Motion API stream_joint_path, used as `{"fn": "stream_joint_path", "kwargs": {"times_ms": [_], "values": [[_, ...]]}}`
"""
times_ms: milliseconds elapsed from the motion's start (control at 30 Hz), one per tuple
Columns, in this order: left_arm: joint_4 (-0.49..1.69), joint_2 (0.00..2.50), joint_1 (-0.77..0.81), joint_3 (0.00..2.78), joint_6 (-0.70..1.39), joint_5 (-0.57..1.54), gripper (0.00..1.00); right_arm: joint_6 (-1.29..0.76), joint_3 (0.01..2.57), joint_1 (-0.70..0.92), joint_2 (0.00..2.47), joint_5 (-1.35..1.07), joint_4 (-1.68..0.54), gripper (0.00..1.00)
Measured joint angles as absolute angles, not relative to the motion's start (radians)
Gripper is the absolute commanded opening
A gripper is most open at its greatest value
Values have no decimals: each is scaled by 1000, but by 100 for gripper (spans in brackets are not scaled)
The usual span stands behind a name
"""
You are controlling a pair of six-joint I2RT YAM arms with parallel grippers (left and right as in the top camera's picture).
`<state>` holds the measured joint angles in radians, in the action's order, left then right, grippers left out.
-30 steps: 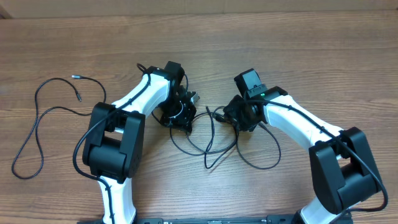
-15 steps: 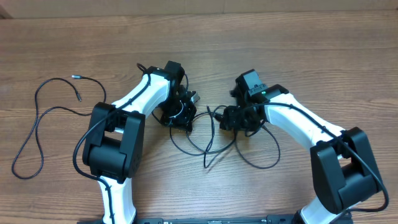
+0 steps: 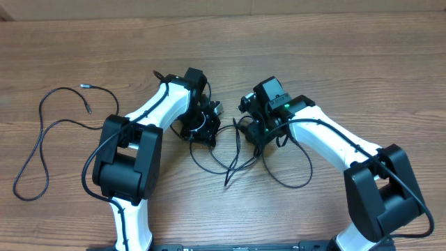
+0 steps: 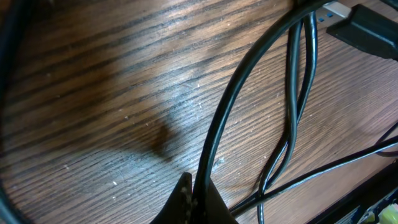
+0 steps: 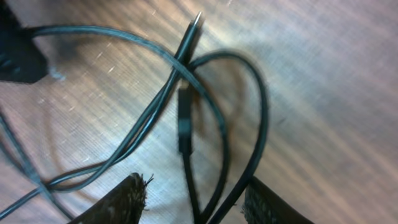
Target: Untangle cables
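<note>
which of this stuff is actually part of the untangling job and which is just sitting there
Part of the job:
- tangled thin black cables between the arms
- left end effector, right end effector

Not part of it:
- separate thin black cable lying loose at far left
- brown wooden table
- thick black wires on the white arms
</note>
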<state>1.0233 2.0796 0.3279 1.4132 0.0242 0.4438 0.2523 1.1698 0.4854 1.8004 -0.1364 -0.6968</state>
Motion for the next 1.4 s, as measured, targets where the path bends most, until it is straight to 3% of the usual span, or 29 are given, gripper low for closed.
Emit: {"fn": "stream_joint_path", "kwargs": {"times_ms": [167, 400, 1100, 1300, 1400], "values": [[1023, 2080, 328, 1413, 24, 444, 4, 276, 1171, 487, 1800, -97, -636, 54], [1023, 2080, 328, 1413, 24, 444, 4, 288, 1171, 499, 1800, -101, -669, 47], [1021, 2080, 328, 1413, 24, 444, 4, 288, 1087, 589, 1800, 6, -561, 41], [1021, 2080, 328, 1413, 24, 444, 4, 285, 1040, 589, 1800, 17, -538, 4], [1020, 2080, 328, 1413, 24, 444, 4, 280, 1037, 589, 1800, 19, -515, 4]]}}
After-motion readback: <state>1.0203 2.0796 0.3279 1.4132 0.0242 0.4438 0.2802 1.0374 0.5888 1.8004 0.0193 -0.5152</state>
